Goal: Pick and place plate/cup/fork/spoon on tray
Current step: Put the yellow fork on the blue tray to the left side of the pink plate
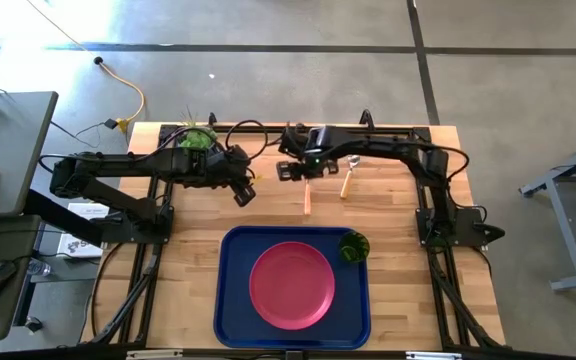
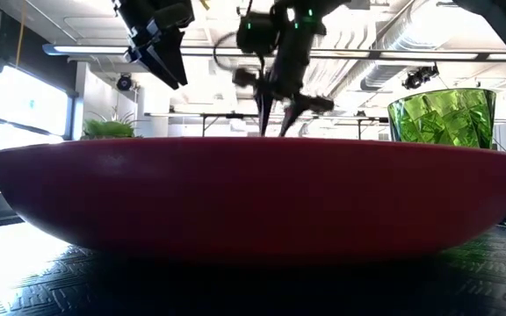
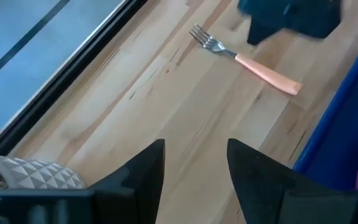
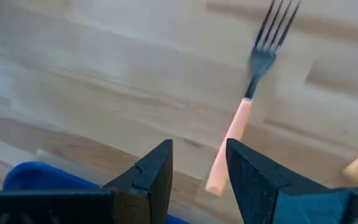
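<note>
The dark blue tray point(image 1: 230, 300) lies at the table's near middle. The pink-red plate point(image 1: 291, 285) rests flat in it, and the green cup point(image 1: 354, 246) stands upright in the tray's far right corner. The fork point(image 1: 307, 195) lies flat on the wood beyond the tray, tines toward the far edge. The spoon point(image 1: 348, 180) lies to its right. My right gripper point(image 4: 199, 165) hangs open above the fork point(image 4: 232, 143), clear of it. My left gripper point(image 3: 196, 162) hovers open to the fork's left point(image 3: 253, 62), with nothing between its fingers.
A succulent in a pale pot point(image 1: 196, 138) stands at the table's far left, just behind my left arm. Bare wood lies between the tray's far rim and the cutlery. In the low view the plate point(image 2: 253, 193) fills the foreground, with the cup point(image 2: 442, 118) behind it.
</note>
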Motion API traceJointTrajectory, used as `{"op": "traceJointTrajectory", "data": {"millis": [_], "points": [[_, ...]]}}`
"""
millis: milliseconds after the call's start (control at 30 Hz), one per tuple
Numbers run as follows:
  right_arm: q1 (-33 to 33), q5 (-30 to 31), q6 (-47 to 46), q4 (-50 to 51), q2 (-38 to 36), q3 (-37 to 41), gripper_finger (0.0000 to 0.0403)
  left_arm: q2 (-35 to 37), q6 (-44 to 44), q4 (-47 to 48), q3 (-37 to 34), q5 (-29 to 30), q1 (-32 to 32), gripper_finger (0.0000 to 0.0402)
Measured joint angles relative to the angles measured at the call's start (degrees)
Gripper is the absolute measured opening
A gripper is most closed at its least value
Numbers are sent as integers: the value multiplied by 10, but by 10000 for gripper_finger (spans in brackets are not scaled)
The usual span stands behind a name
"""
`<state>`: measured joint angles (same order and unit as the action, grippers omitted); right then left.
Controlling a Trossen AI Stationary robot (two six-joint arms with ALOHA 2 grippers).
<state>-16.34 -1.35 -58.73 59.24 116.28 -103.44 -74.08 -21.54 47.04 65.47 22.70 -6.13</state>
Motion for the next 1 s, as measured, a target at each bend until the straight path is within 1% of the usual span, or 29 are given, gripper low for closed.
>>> {"op": "traceJointTrajectory", "data": {"millis": [67, 167, 333, 400, 533, 667, 900, 1000], "points": [[2, 18, 26, 29, -1, -38, 140, 0, -14, -9, 0, -9, 0, 161], [4, 61, 64, 95, -1, -107, 140, 0, -45, -20, 0, -31, 0, 157], [4, 136, 120, 173, -1, -216, 140, 0, -101, -42, 0, -38, 0, 155], [4, 150, 150, 190, -1, -255, 140, 0, -128, -52, 0, -42, 0, 154], [3, 153, 206, 225, -2, -317, 140, 0, -162, -80, 0, -46, 0, 154], [3, 149, 237, 215, -36, -293, 140, 0, -174, -123, 0, -46, 0, 154], [2, 152, 254, 245, -79, -293, 140, -17, -185, -222, 0, -46, -13, 154], [2, 152, 253, 250, -98, -294, 140, -38, -202, -230, 0, -46, -25, 154]]}}
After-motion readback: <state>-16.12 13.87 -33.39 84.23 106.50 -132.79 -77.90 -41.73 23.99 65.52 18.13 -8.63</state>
